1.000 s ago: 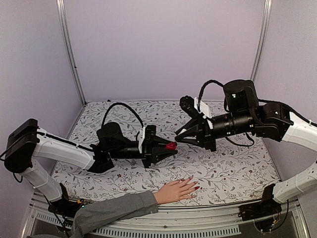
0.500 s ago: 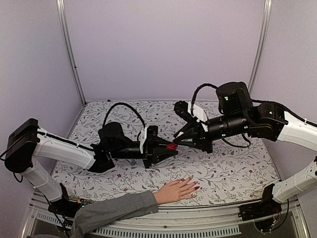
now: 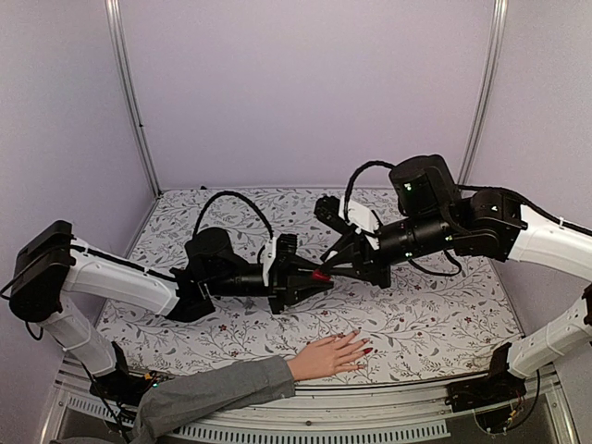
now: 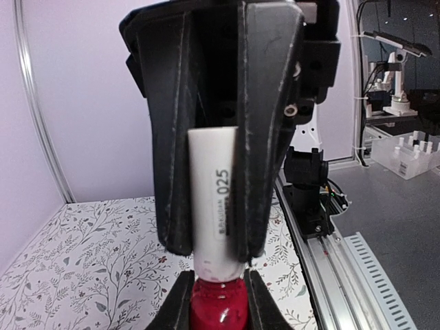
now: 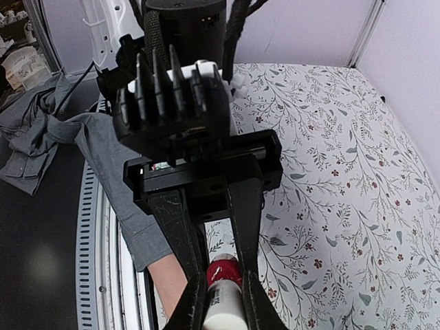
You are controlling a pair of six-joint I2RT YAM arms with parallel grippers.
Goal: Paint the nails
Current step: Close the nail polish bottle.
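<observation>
In the top view a pale hand point(image 3: 331, 355) with a grey sleeve point(image 3: 213, 393) lies flat near the front edge. Its nails point(image 3: 368, 351) are tiny, and at least one looks glossy red. Above the mat my left gripper point(image 3: 313, 277) is shut on a small red bottle point(image 3: 320, 275). My right gripper point(image 3: 337, 270) is shut on the bottle's white cap point(image 4: 214, 206), whose end meets the bottle's neck. The left wrist view shows the left gripper point(image 4: 218, 297) pinching the red bottle point(image 4: 218, 308). In the right wrist view the right gripper point(image 5: 224, 313) clamps the cap point(image 5: 227, 311) above the bottle point(image 5: 223, 269).
A flowered mat point(image 3: 416, 314) covers the table, with purple walls behind and on both sides. A metal rail point(image 3: 388, 393) runs along the front edge by the arm bases. The person's sleeve point(image 5: 110, 172) and forearm point(image 5: 168, 282) lie below the joined grippers.
My right gripper has travelled left and slightly down with the white cap, bringing it onto the red bottle. The left arm and the hand have stayed put.
</observation>
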